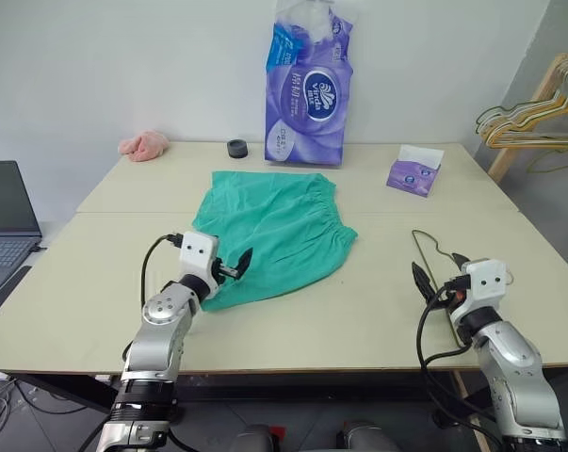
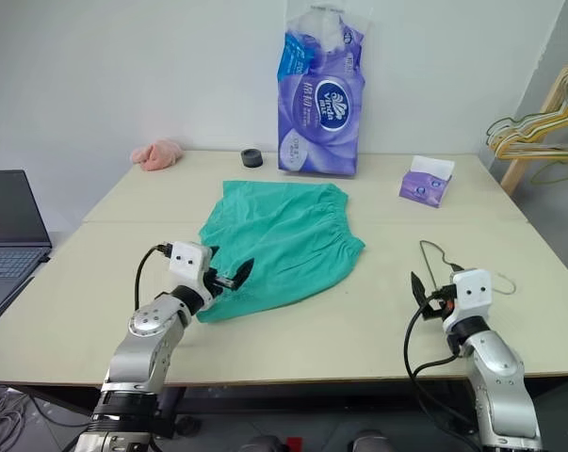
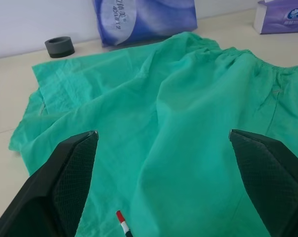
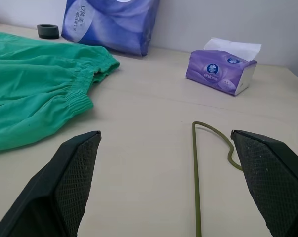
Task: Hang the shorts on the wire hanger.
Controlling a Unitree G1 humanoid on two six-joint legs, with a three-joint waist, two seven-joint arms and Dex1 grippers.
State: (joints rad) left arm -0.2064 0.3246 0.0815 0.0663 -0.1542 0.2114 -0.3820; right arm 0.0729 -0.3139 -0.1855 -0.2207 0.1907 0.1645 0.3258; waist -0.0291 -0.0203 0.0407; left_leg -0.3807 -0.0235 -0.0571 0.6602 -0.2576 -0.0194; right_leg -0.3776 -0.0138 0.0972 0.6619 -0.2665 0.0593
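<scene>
The teal-green shorts point(image 1: 274, 231) lie flat in the middle of the table, with the gathered waistband toward the right. My left gripper point(image 1: 235, 268) hovers open at their near left corner; in the left wrist view its fingers point(image 3: 74, 177) stand wide apart over the fabric point(image 3: 188, 98) with nothing between them. The thin olive wire hanger point(image 1: 421, 252) lies on the table to the right of the shorts, its hook end pointing to the right. My right gripper point(image 1: 441, 271) is open just above the hanger's near part, the wire point(image 4: 194, 173) running between its spread fingers.
A tall purple tissue pack point(image 1: 307, 89) stands at the back of the table, with a small tissue box point(image 1: 415, 171) to its right, a black ring point(image 1: 237, 148) and a pink cloth point(image 1: 144, 144) to its left. A laptop point(image 1: 6, 212) sits off the left edge. A bunch of hangers point(image 1: 533, 118) hangs on a rack at far right.
</scene>
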